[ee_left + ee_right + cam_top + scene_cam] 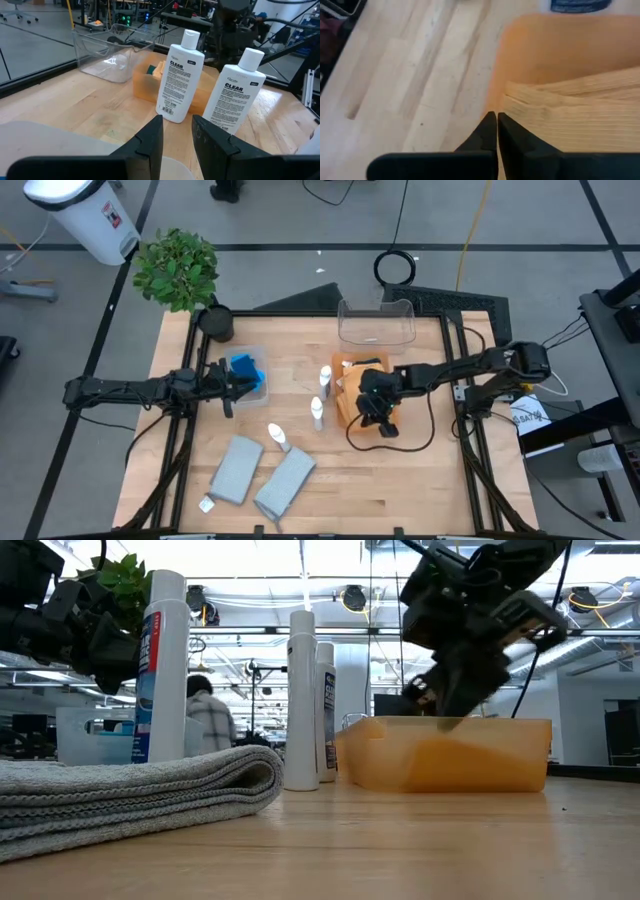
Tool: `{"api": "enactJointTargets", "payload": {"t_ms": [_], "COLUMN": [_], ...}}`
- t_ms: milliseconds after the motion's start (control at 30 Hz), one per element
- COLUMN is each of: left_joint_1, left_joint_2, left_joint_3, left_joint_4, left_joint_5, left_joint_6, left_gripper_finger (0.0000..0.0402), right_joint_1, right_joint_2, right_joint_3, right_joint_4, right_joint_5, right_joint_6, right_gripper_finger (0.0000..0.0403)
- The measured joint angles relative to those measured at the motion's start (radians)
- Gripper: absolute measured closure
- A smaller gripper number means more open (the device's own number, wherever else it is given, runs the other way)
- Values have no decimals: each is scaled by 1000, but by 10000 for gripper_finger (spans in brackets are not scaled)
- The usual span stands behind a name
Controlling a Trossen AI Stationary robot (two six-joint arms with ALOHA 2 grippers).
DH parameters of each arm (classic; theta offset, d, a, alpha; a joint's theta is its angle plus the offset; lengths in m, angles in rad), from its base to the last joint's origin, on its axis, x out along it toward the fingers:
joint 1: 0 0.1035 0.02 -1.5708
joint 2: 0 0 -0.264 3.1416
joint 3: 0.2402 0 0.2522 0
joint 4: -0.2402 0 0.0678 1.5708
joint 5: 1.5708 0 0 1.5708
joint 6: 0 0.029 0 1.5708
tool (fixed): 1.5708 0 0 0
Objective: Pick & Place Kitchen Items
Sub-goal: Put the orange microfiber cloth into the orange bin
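I see my right gripper [378, 418] over the orange tray [343, 408], at about 3 o'clock from table centre. Its fingers [490, 131] are pressed together with nothing between them, tips at the edge of a tan cloth [580, 110] lying in the tray.

My left gripper [228, 385] sits at 9 o'clock, over the clear bin [262, 385] holding blue sponges [245, 367]. Its fingers [150, 140] are slightly apart, holding nothing.

Two white bottles [325, 377] stand upright near centre, just left of the tray; the second [317, 412] is at 6 o'clock from the first. A third bottle [279, 437] stands upright at 7 o'clock.

Two grey cloths [233, 470] lie folded at 7 o'clock near the front edge, the other [286, 483] just beside it.

An empty clear bin [376, 321] sits at 12 o'clock. A plant [177, 268] stands at the 10 o'clock corner.
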Motion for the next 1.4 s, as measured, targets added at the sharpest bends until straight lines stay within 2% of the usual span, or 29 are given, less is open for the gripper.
{"api": "enactJointTargets", "payload": {"t_ms": [400,533,667,900,1133,1400], "left_joint_1": [0,0,0,0,0,0], "left_joint_2": [0,0,0,0,0,0], "left_joint_3": [0,0,0,0,0,0], "left_joint_4": [0,1,1,1,1,1], "left_joint_5": [0,0,0,0,0,0], "left_joint_6": [0,0,0,0,0,0], "left_gripper_finger": [293,293,293,293,293,293], "right_joint_1": [3,4,4,0,-73,-186], "right_joint_2": [128,135,105,-26,-69,64], "right_joint_3": [-4,-4,-2,13,13,13], "right_joint_4": [40,37,21,18,85,90], "right_joint_5": [8,74,101,109,292,287], "right_joint_6": [-40,-56,-54,-57,-87,-93], "right_gripper_finger": [403,403,403,403,403,403]}}
